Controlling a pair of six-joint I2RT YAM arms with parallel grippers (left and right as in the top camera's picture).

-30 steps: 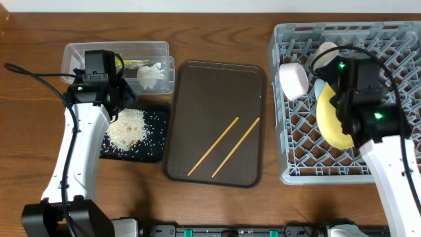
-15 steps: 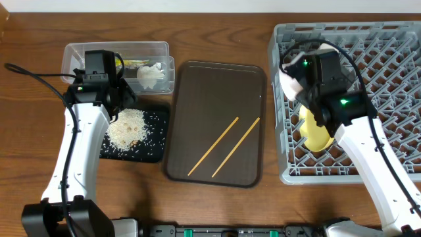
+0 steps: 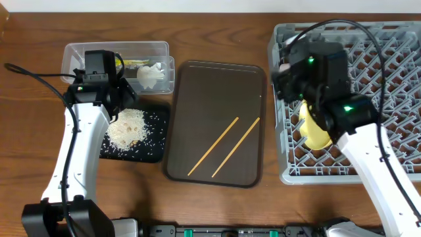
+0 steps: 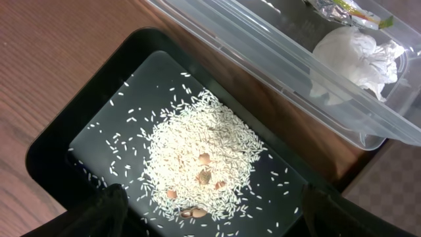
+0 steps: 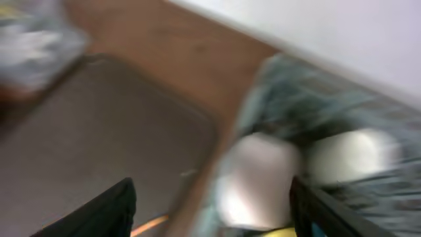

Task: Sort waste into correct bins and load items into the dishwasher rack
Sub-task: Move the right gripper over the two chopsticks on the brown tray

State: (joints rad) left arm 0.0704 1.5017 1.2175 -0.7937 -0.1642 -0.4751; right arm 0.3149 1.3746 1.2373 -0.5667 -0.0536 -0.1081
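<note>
Rice (image 4: 200, 164) in black tray (image 4: 46, 164), tissue (image 4: 352, 56) and wrapper (image 4: 342, 8) in clear tub (image 4: 263, 52), plate (image 3: 316, 135) in rack (image 3: 401, 79); chopsticks (image 3: 227, 146) not yet loaded, on brown tray (image 3: 197, 85); left gripper (image 4: 210, 217) and right gripper (image 5: 210, 210) both apart, empty.

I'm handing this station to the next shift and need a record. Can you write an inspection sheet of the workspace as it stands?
surface: brown wooden table.
job's things: rice heaped in the black tray; tissue and wrapper in the clear tub; two chopsticks lying on the serving tray; yellow plate in the rack; bowls and cup hidden or too blurred.
clutter: nothing seen beyond the serving tray.
grippers: left gripper open, empty, above the rice; right gripper open, empty, at the rack's left edge.
cables: left cable along its arm; right cable arching over the rack.
surroundings: pale wall behind the table.
</note>
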